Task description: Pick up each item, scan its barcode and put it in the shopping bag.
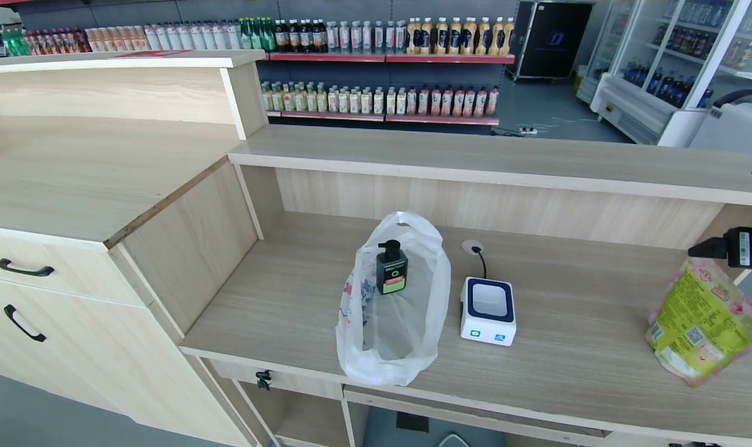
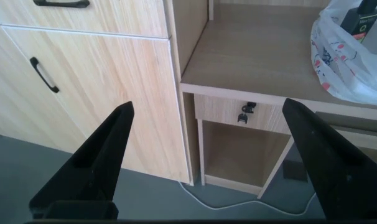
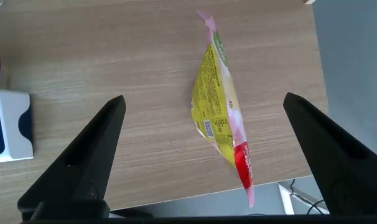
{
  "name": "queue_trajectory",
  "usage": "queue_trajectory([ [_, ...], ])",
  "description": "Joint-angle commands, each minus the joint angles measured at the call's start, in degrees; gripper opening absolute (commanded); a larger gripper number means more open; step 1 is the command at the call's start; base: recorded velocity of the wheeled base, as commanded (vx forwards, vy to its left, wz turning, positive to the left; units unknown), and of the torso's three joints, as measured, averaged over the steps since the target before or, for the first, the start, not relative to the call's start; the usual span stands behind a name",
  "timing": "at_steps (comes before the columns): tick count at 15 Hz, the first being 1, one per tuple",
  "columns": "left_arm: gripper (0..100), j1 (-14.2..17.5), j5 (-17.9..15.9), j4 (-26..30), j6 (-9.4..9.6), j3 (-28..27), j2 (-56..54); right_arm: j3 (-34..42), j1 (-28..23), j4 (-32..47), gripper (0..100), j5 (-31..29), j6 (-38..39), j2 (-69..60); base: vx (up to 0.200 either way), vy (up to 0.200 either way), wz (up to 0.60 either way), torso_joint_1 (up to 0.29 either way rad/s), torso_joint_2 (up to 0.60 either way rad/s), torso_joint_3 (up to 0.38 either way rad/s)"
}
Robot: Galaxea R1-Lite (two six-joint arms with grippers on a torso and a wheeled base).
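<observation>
- We see a pale wooden checkout counter [image 1: 568,292] with a raised ledge along its far side; everything for the task sits on its lower work surface.
- To its left stands a taller cabinet [image 1: 59,186] with black-handled drawers in its front.
- Behind the counter, store shelves [image 1: 382,59] carry rows of drink bottles.
- The white plastic shopping bag [image 1: 413,323] lies open near the counter's front edge, just left of the scanner.
- The left gripper [image 2: 207,104] is held back in front of the counter and the cabinet, facing them, with its fingers wide apart and nothing between them.
- The right gripper [image 3: 204,98] hovers over the counter's right end, its fingers spread wide with one on each side of the pouch and neither touching it.
- The yellow-green snack pouch [image 1: 702,323] rests at the right end of the counter, well apart from the scanner.
- The white barcode scanner [image 1: 488,310], with a dark blue frame around its window, sits between the bag and the pouch.
- A dark pump bottle [image 1: 391,270] stands upright inside the bag, at its far end.
</observation>
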Motion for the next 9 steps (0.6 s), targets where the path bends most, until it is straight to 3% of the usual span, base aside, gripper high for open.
queue_trajectory([
  [1, 100, 0.02, 0.04, 0.02, 0.02, 0.0, -0.02, 0.67, 0.09, 0.04, 100, 0.0, 0.27, 2.34, 0.0, 0.0, 0.0, 0.0, 0.0, 0.0],
  [9, 100, 0.02, 0.04, 0.02, 0.02, 0.0, -0.02, 3.92, -0.17, -8.4, 100, 0.0, -0.17, 5.5, 0.0, 0.0, 0.0, 0.0, 0.0, 0.0],
])
